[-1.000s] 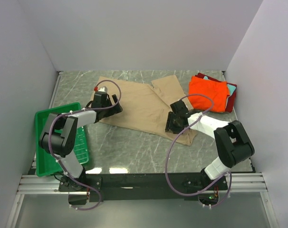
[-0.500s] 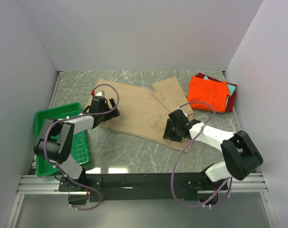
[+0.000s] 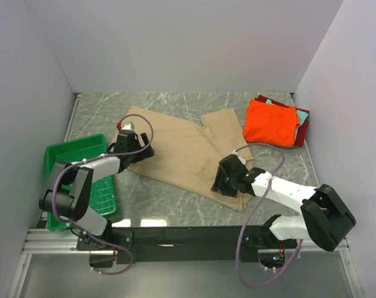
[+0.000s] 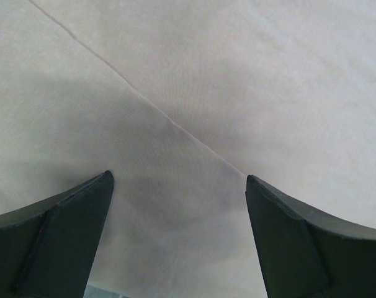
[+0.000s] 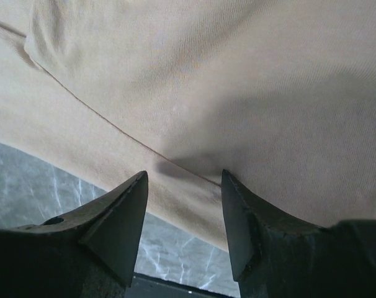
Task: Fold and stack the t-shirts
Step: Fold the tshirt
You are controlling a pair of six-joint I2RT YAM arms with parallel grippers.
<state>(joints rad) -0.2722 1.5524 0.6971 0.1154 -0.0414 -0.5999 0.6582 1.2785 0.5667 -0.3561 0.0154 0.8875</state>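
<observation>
A large tan t-shirt [image 3: 182, 146] lies spread on the marble table. A folded orange shirt [image 3: 272, 121] sits on a dark red one [image 3: 303, 131] with a teal edge [image 3: 301, 115] at the back right. My left gripper [image 3: 136, 149] is open over the shirt's left edge; its wrist view shows tan cloth [image 4: 194, 112] with a seam between the spread fingers [image 4: 70, 217]. My right gripper [image 3: 225, 181] is open over the shirt's near right hem; its wrist view shows the hem [image 5: 175, 186] between the fingers [image 5: 120, 217], with marble below.
A green plastic tray [image 3: 76, 152] stands at the left, by the left arm. The enclosure walls close in left, back and right. Bare marble table [image 3: 169, 198] shows in front of the shirt. Cables loop off both arms.
The right gripper has moved toward the near edge along the shirt, and the shirt's lower right part has shifted with it. The left gripper has moved slightly toward the near edge and left.
</observation>
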